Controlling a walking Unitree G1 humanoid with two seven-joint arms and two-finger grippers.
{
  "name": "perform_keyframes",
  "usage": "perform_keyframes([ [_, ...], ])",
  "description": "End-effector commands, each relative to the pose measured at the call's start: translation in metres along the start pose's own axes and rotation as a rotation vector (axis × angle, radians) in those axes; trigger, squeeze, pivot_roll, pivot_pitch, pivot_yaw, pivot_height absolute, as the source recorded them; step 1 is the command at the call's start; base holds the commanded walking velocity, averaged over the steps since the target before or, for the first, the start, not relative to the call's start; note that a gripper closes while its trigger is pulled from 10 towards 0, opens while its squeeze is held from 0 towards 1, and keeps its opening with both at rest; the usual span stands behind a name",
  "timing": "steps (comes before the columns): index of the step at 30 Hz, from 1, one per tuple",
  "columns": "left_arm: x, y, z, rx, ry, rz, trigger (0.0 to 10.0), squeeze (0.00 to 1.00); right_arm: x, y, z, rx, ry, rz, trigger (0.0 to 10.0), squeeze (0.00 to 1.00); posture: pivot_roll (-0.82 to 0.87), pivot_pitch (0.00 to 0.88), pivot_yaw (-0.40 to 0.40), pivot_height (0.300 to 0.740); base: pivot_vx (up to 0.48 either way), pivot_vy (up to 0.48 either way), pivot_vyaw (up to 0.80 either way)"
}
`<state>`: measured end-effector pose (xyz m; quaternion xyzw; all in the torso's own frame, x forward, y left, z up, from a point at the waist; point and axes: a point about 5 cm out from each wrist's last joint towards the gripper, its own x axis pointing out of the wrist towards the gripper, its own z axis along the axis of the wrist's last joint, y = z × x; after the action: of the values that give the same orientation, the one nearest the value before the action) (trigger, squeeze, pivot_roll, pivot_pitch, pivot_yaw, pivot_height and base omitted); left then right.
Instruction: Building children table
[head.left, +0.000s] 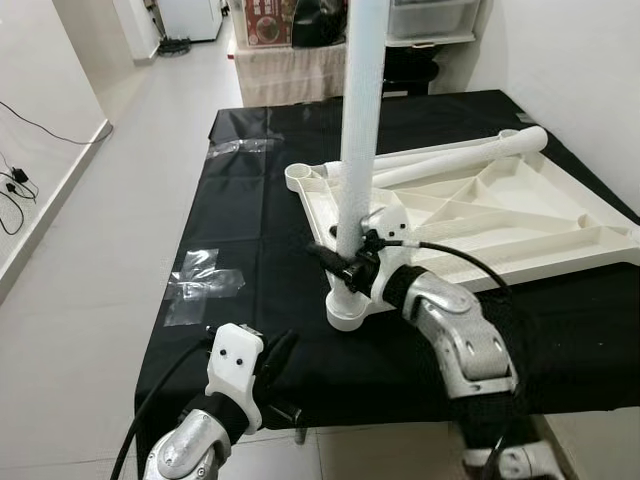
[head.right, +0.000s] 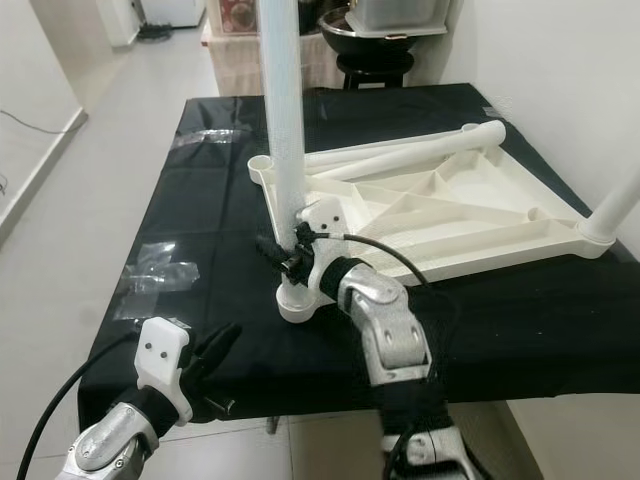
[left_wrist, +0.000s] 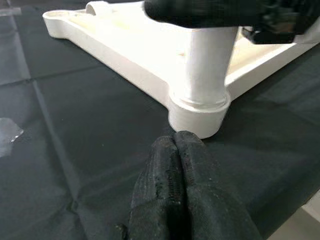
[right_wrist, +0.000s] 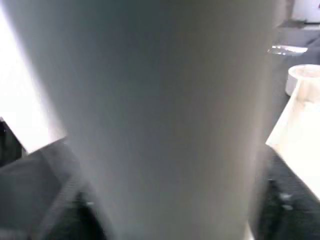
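Right arm bent at the elbow, forearm reaching forward and inward; right pincer clamped low on the upright table leg, black fingers wrapped either side of it, wrist cable arcing off behind. Left arm low and forward at the near bench edge, wrist angled up; left pincer fingers pressed together, holding nothing, tips just short of the leg's corner socket.

Silver ribbed forearms; white wrist housing on left gripper, two dark screws; black fingers; black cables trailing; right gripper likewise.
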<state>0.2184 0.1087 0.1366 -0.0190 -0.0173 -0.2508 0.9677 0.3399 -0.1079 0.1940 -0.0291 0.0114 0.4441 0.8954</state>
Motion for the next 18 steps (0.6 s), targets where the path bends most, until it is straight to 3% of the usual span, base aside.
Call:
perform_keyframes([
  [1, -0.002, 0.0, -0.006, -0.001, 0.023, 0.004, 10.0, 0.0, 0.002, -0.003, 0.003, -0.033, 0.004, 0.113, 10.0, 1.0, 0.09, 0.138, 0.009, 0.74, 0.0, 0.0, 0.0],
  [2, -0.002, -0.001, -0.006, -0.001, 0.023, 0.005, 10.0, 0.0, 0.0, -0.006, 0.003, -0.061, 0.027, 0.173, 10.0, 0.0, 0.1, 0.138, 0.007, 0.74, 0.0, 0.0, 0.0],
  [8, -0.004, -0.002, -0.006, 0.0, 0.023, 0.01, 10.0, 0.0, -0.002, -0.009, 0.005, -0.093, 0.067, 0.307, 10.0, 0.0, 0.1, 0.139, 0.005, 0.74, 0.0, 0.0, 0.0],
  [15, -0.005, -0.004, -0.006, 0.0, 0.025, 0.008, 10.0, 0.0, 0.002, -0.014, 0.01, -0.09, 0.081, 0.355, 10.0, 0.0, 0.11, 0.141, 0.007, 0.74, 0.0, 0.0, 0.0],
  [16, -0.006, -0.005, -0.006, 0.002, 0.027, 0.003, 10.0, 0.0, 0.004, -0.016, 0.011, -0.088, 0.088, 0.367, 0.7, 0.0, 0.12, 0.144, 0.008, 0.74, 0.0, 0.0, 0.0],
  [17, -0.006, -0.005, -0.006, 0.002, 0.027, 0.003, 10.0, 0.0, 0.004, -0.016, 0.011, -0.088, 0.088, 0.367, 0.7, 0.0, 0.12, 0.144, 0.008, 0.74, 0.0, 0.0, 0.0],
  [18, -0.007, -0.006, -0.006, 0.002, 0.03, -0.001, 10.0, 0.0, 0.004, -0.019, 0.012, -0.086, 0.099, 0.377, 0.0, 0.0, 0.12, 0.145, 0.01, 0.74, 0.0, 0.0, 0.0],
])
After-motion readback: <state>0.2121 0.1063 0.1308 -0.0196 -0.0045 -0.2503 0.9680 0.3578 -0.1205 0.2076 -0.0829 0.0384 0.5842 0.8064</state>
